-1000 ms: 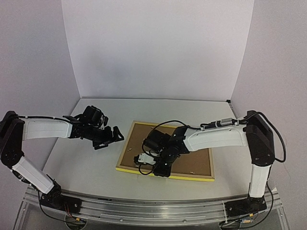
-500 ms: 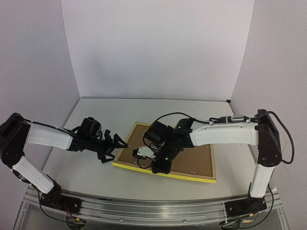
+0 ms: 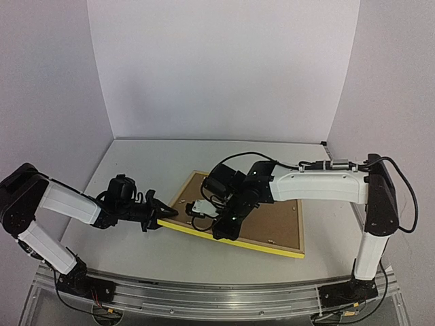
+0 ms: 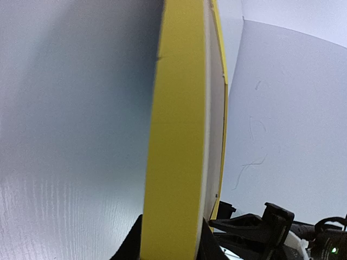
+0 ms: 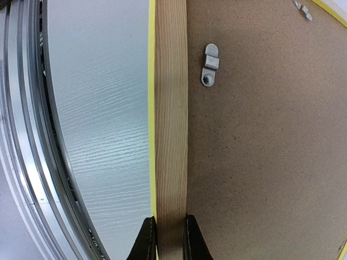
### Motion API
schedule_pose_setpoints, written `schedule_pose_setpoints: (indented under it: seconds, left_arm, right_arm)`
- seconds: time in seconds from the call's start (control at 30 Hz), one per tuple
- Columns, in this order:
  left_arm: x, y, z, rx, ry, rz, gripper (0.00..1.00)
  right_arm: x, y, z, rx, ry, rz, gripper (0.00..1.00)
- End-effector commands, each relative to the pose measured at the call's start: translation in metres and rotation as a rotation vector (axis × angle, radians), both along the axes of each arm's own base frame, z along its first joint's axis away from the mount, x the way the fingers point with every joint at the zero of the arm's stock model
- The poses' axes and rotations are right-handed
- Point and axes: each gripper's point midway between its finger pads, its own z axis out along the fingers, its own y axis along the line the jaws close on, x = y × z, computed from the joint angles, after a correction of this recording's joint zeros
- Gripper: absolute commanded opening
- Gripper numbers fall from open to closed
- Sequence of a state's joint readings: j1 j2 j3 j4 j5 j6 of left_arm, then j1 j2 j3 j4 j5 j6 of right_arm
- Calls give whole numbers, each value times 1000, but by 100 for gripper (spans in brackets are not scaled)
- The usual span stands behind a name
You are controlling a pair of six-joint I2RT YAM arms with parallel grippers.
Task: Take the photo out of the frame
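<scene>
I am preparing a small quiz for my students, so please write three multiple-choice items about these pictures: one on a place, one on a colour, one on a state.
1. Where does the left gripper meet the frame?
A) at its left corner
B) at its far right corner
C) at the middle of its right side

2. What colour is the frame's outer edge?
A) red
B) yellow
C) blue

3. Which face of the frame is up?
A) the photo side
B) the back, with the brown backing board
C) neither, it stands upright on one edge

Answers:
1 A, the top view shows the fingers astride the left corner.
2 B, the left wrist view is filled by a yellow edge.
3 B, brown board and a metal clip face the cameras.
</scene>
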State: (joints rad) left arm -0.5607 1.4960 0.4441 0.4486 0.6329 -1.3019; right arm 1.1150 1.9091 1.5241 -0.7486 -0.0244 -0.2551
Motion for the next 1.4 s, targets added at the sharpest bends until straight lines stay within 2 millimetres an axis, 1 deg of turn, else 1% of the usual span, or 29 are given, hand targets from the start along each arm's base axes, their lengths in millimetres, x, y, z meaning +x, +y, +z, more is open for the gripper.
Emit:
schedule_pose_setpoints:
  seconds: [0.0, 0.03, 0.07, 0.1, 0.13, 0.23, 0.3, 0.33, 0.4, 0.47, 0.57, 0.63, 0.7, 0.77, 0.9, 0.97, 1.03, 1.07, 1.1, 1.13, 1.17, 1.2, 1.3, 1.33, 1.37]
  left_arm:
    - [4, -4, 29, -92, 70, 66, 12]
    - [4, -4, 30, -97, 90, 78, 8]
    - [4, -3, 31, -98, 114, 92, 3]
    - [5, -2, 33, -94, 124, 104, 2]
    - [5, -1, 31, -76, 149, 115, 1]
    - [8, 0, 39, -43, 174, 135, 0]
    - [11, 3, 43, -27, 182, 156, 0]
    - [12, 3, 46, -25, 180, 164, 0]
    - [13, 3, 53, -29, 170, 170, 0]
    - [15, 4, 58, -22, 165, 176, 0]
    - [17, 4, 64, -10, 157, 173, 0]
    - [17, 4, 66, -3, 153, 174, 0]
    - [17, 5, 69, -5, 152, 176, 0]
    - [17, 5, 71, -5, 152, 179, 0]
    - [17, 8, 79, -5, 144, 192, 0]
    - [18, 7, 85, -14, 125, 188, 1]
    - [20, 7, 92, -9, 101, 185, 18]
    - [22, 8, 96, -6, 77, 186, 33]
    - [23, 9, 101, 1, 60, 190, 51]
    - [26, 11, 110, 4, 28, 198, 74]
    - [29, 13, 118, 12, -13, 203, 91]
    - [32, 15, 130, 23, -62, 210, 98]
    - [43, 28, 170, 100, -219, 238, 99]
    - [50, 35, 195, 123, -302, 269, 100]
    - [54, 42, 216, 154, -370, 288, 100]
  right_arm:
    - [26, 23, 30, 84, -139, -15, 4]
    - [28, 23, 31, 78, -157, -15, 12]
    - [30, 23, 32, 69, -184, -14, 23]
    - [30, 25, 34, 64, -212, -4, 30]
    - [30, 26, 36, 55, -247, 7, 38]
    - [30, 28, 39, 24, -347, 45, 53]
    - [32, 28, 39, -2, -406, 57, 60]
    - [35, 27, 39, -22, -449, 48, 62]
    - [47, 22, 36, -88, -553, 28, 66]
    - [60, 17, 32, -150, -635, 7, 68]
    - [73, 15, 30, -202, -707, -18, 66]
    - [77, 14, 31, -221, -735, -26, 65]
    - [81, 12, 32, -241, -763, -26, 59]
    - [85, 12, 32, -260, -787, -29, 48]
    - [94, 9, 35, -300, -844, -50, 18]
    - [97, 8, 40, -314, -873, -62, 5]
    - [100, 10, 51, -300, -893, -79, 0]
    - [101, 11, 56, -288, -897, -89, 0]
    - [101, 13, 62, -271, -903, -98, 0]
    - [103, 14, 72, -248, -911, -118, 0]
    - [104, 16, 82, -221, -917, -139, 0]
    - [104, 17, 93, -187, -920, -161, 0]
    - [102, 22, 132, -53, -905, -226, 0]
    - [99, 24, 148, 6, -890, -241, 0]
    - [96, 26, 161, 66, -865, -251, 0]
